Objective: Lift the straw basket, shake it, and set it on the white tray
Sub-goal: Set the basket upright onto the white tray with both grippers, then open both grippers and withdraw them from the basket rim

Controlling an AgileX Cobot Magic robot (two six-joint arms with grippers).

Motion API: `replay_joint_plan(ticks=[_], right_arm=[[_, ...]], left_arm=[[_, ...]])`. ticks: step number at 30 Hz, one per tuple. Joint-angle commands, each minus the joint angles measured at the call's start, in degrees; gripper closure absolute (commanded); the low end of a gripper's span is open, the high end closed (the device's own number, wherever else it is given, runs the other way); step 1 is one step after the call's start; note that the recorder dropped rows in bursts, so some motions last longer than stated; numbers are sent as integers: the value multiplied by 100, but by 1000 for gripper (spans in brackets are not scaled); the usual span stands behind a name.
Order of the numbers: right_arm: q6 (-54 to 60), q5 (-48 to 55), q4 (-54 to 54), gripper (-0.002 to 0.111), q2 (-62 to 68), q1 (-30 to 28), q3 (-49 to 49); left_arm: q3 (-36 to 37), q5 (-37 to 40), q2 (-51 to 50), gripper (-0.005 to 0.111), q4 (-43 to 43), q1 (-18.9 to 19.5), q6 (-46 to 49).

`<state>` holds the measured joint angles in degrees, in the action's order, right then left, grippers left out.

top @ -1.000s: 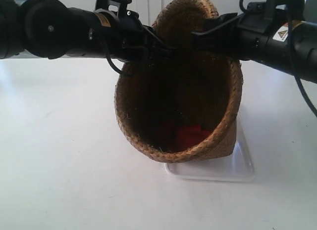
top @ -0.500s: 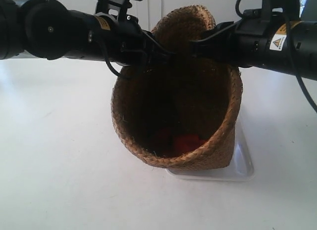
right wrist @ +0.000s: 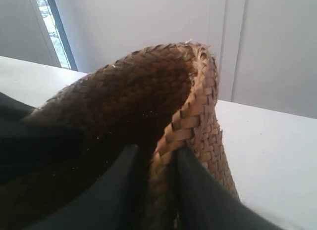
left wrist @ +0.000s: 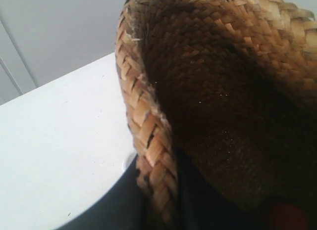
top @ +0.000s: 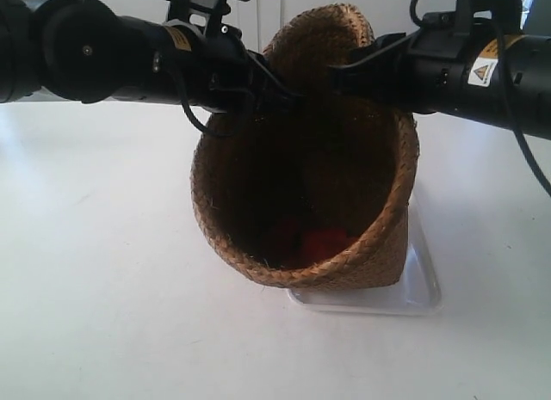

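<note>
Left gripper [left wrist: 158, 200] and right gripper [right wrist: 158, 190] are pinching the brown braided-straw basket [top: 379, 245] by its rim, balancing it tilted over the glossy white rectangular tray [top: 426, 290], seemingly for placement.

Most of the white tray [top: 426, 288] is hidden under and behind the straw basket [top: 306, 193]. Only a strip beside its base shows, and whether the base touches it cannot be told. Deep inside the basket something red [top: 323, 243] sits in shadow, too dim to identify. At the basket's rim the left gripper [left wrist: 157, 163] and right gripper [right wrist: 154, 158] show their dark bodies and fingers, only the arms behind cut off by the picture's edge.
</note>
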<state>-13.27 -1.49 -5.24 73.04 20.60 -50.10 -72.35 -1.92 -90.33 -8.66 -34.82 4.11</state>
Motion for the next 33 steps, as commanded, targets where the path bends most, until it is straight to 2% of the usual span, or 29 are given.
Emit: replay_joint_plan(ticks=[1,6,9,16,20,22,27,29,33], right_arm=[[-325,-202,50,108,7,112,-3],[-226,149,34,108,-17,101,-3],[-362,424,50,108,-127,17,-96],[-494,1892,35,108,-199,-905,-722],[-480,2151,35,108,-149,-1317,-778],[-480,2251,35,108,-82,-1432,-778],[-236,2563,56,108,146,-1444,-896],[-210,2681,52,108,227,-1444,-966],[-123,2706,52,108,390,-1444,-992]], left_arm=[[-103,-511,87,107,-109,-163,112],[-127,-714,87,107,-109,-163,-207],[-434,-189,87,107,-109,-103,-662],[-1099,149,-197,107,-122,105,-1079],[-1181,111,-505,105,-122,151,-1269],[-1181,20,-621,99,-122,167,-1349],[-1340,56,-746,68,-194,152,-1506],[-1385,192,-741,62,-194,152,-1506],[-1410,137,-776,56,-194,152,-1464]])
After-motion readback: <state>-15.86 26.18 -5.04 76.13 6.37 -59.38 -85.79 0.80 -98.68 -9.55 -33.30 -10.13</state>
